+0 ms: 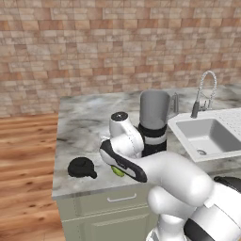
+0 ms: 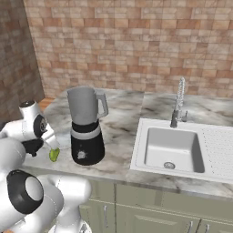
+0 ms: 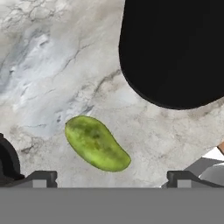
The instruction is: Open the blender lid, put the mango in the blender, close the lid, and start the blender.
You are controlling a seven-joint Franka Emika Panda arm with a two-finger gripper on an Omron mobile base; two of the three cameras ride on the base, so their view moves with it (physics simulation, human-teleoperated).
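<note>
A yellow-green mango [image 3: 97,143] lies on its side on the marble counter [image 3: 52,65], directly under the robot's gripper [image 3: 109,177], whose two dark fingers stand spread wide to either side of the fruit, touching nothing. Just beside the mango rises the blender [image 2: 86,125], its glossy black base [image 3: 175,48] near the counter's front edge and its grey jar uncovered at the top. The blender lid [image 1: 81,167], a black round cap, rests on the counter on the far side of the arm from the blender. Farther along the worktop sit a white sink [image 2: 175,148] and its coiled faucet [image 2: 178,102], before a brick wall [image 2: 136,41].
</note>
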